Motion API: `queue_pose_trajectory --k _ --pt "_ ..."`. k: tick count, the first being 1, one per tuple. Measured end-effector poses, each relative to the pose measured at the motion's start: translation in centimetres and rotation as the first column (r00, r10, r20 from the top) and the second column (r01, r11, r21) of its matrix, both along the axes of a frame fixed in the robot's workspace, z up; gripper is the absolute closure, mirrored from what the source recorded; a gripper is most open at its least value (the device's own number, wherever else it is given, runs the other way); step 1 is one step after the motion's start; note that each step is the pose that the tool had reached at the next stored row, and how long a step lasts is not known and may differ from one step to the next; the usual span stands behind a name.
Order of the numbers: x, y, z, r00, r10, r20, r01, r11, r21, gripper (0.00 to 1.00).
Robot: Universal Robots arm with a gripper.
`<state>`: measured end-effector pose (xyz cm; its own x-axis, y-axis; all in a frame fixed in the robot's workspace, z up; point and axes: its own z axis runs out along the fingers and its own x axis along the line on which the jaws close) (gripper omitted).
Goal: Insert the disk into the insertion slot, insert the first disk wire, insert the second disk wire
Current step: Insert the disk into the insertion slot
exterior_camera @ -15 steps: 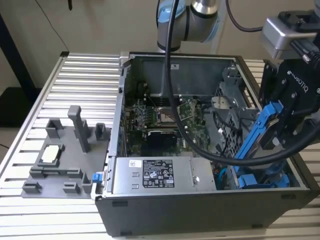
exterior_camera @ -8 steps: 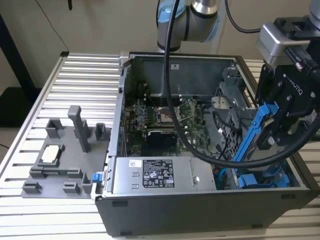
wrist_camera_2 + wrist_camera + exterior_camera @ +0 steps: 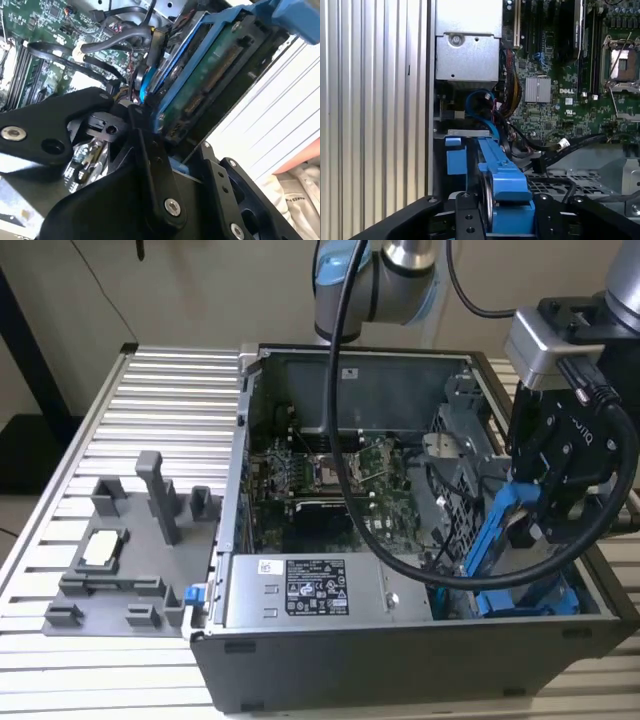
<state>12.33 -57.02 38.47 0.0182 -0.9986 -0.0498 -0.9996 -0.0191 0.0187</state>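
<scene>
Matte black gripper [image 3: 527, 523], jaws closed on the disk [image 3: 495, 537]: a flat grey slab in a glossy blue plastic frame, held tilted on edge. Its lower end hangs near the insertion slot [image 3: 530, 600], a blue-trimmed sheet-metal bay at the exterior view's right of the open computer case [image 3: 400, 660]. Ribbed aluminium table [image 3: 150, 390] beneath.

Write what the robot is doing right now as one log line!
step: disk insertion | gripper: shut on disk | disk: tilted, lower end inside computer case, not seated
</scene>
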Motion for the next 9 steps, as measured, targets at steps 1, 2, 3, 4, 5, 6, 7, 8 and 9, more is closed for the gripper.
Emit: queue_pose_trajectory --k 1,2,3,4,5,6,7,8,9 --pt "0.0 -0.01 0.01 1.0 0.0 0.0 0.0 1.0 -0.0002 0.6" --pt "-0.01 -0.01 0.03 1.0 0.0 0.0 0.0 1.0 -0.0005 0.6" --pt "-0.01 -0.01 0.01 1.0 0.0 0.0 0.0 1.0 -0.0002 0.6" --pt "-0.01 0.01 0.05 1.0 0.0 0.0 0.0 1.0 -0.0007 0.6" --pt "-0.01 0.03 0.11 1.0 0.0 0.0 0.0 1.0 -0.0006 0.6" --pt "-0.01 0.06 0.23 1.0 0.0 -0.0001 0.0 1.0 -0.0007 0.6" --pt "-0.01 0.09 0.36 1.0 0.0 -0.0002 0.0 1.0 -0.0004 0.6" --pt "-0.02 0.13 0.58 1.0 0.0 -0.0005 0.0 1.0 -0.0004 0.6" --pt "-0.02 0.18 0.81 1.0 0.0 -0.0009 0.0 1.0 -0.0005 0.6"
